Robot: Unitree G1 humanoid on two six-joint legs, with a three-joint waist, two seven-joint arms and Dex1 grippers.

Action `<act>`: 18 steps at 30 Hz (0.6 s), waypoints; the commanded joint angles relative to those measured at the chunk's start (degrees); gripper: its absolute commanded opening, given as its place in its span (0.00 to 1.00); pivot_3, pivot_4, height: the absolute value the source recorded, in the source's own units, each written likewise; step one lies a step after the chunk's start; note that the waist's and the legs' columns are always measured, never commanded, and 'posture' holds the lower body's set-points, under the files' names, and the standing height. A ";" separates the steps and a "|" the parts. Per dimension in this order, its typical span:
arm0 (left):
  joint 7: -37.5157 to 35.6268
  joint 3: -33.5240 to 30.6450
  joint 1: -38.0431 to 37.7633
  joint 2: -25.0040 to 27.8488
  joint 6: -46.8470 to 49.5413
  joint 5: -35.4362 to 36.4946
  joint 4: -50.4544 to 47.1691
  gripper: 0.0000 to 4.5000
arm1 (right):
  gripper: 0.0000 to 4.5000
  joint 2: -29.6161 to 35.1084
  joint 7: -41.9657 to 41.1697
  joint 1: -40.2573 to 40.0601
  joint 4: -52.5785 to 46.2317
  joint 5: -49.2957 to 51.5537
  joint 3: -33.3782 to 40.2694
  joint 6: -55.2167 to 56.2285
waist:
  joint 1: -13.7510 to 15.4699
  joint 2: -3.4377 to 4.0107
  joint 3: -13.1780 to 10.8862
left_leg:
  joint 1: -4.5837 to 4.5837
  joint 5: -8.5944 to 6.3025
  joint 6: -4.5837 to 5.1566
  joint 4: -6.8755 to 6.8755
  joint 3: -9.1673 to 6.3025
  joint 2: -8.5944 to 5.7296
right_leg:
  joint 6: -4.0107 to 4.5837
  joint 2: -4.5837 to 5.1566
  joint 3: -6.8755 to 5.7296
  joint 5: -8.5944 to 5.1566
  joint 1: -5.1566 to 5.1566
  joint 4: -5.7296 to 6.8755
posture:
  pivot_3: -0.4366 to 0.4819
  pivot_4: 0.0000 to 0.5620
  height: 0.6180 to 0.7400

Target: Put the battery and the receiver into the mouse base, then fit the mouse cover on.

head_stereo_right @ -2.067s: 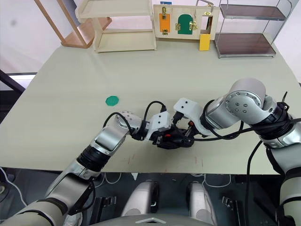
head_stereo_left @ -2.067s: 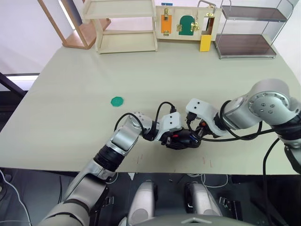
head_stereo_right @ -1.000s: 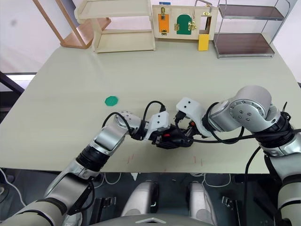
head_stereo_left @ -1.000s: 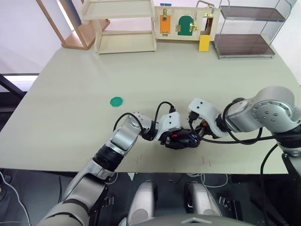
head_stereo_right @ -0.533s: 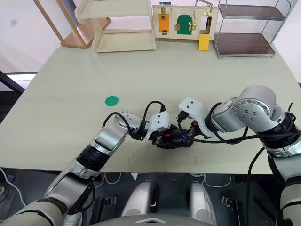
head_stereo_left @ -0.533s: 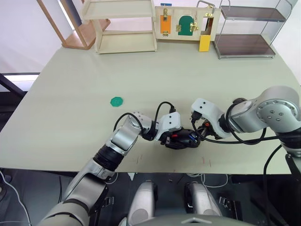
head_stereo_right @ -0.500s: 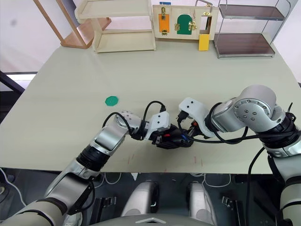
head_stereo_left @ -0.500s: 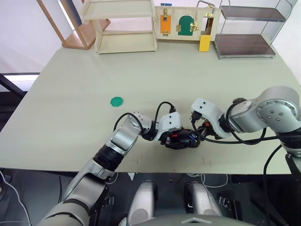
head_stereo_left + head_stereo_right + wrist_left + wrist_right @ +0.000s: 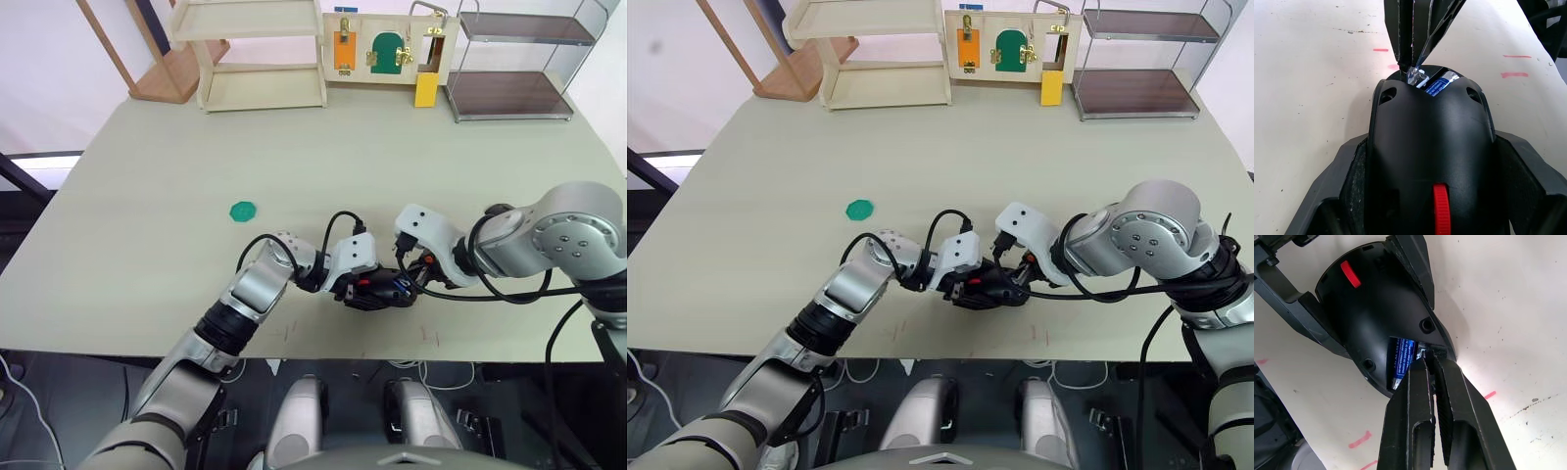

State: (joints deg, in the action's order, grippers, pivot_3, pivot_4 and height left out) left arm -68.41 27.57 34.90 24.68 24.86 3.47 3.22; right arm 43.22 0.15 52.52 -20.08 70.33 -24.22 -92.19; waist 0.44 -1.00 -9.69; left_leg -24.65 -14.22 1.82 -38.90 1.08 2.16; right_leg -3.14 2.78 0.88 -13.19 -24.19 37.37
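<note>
Battery (image 9: 1402, 360), blue-labelled, inside black mouse base (image 9: 1382, 313)

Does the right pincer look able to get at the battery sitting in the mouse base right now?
Probably yes: the right pincer already has its tips at the battery in the open hollow of the mouse base, which the left pincer holds, uncovered.

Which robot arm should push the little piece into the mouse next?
The right. Its pincer is shut on a small stub at the mouse base beside the battery; the left pincer is busy holding the base.
</note>
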 commanded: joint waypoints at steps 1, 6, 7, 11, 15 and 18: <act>-1.38 2.54 -0.66 0.28 0.89 -0.82 0.91 0.65 | 0.00 0.92 -1.10 0.04 -1.43 -0.40 0.74 -0.31 | 0.00 0.00 0.00 | 0.00 0.00 0.00 0.00 0.00 0.00 | 0.00 0.00 0.00 0.00 0.00 0.00 | 0.48 0.27 1.00; -1.49 2.53 -0.63 0.27 0.91 -0.75 0.98 0.65 | 0.00 2.43 -2.40 0.08 -2.11 -0.54 -0.69 -0.31 | 0.03 0.00 0.00 | -0.01 0.00 0.00 0.00 0.00 0.00 | 0.00 0.00 0.00 0.00 0.00 -0.01 | 0.48 0.27 1.00; -1.51 2.53 -0.63 0.26 0.92 -0.73 1.00 0.65 | 0.00 2.44 -2.58 0.15 -2.21 -0.69 -0.72 -0.31 | 0.03 0.00 0.00 | 0.00 0.00 0.00 0.00 0.00 0.00 | 0.00 0.00 0.00 0.00 0.00 -0.01 | 0.48 0.27 1.00; -1.61 2.54 -0.60 0.27 0.84 -0.71 1.10 0.65 | 0.00 2.45 -3.04 0.34 -2.44 -0.97 -0.85 -0.31 | 0.04 0.00 0.00 | 0.00 0.00 0.00 0.00 0.00 0.00 | 0.00 0.00 0.00 0.00 0.00 0.00 | 0.48 0.27 1.00; -1.64 2.55 -0.46 0.27 0.70 -0.79 1.21 0.65 | 0.00 2.00 -3.15 0.22 -2.35 -1.83 -0.85 -0.31 | 0.05 0.00 0.00 | 0.00 0.00 0.00 0.00 0.00 0.00 | 0.00 0.00 0.00 0.00 0.00 0.00 | 0.48 0.27 1.00; -1.67 2.57 -0.43 0.27 0.67 -0.82 1.23 0.65 | 0.00 1.34 -3.21 0.20 -2.26 -2.40 -0.89 -0.31 | 0.04 0.00 0.00 | 0.00 0.00 0.00 0.00 0.00 0.00 | 0.00 0.00 0.00 0.00 0.00 0.00 | 0.48 0.27 1.00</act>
State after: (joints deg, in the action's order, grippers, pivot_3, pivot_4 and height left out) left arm -68.64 27.63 35.12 24.64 24.82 3.47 3.47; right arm 44.61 -2.97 52.53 -21.43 68.37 -25.23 -92.19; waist 0.48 -1.00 -9.69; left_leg -24.65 -14.22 1.82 -38.90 1.08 2.16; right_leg -3.14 2.79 0.88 -13.19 -24.19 37.37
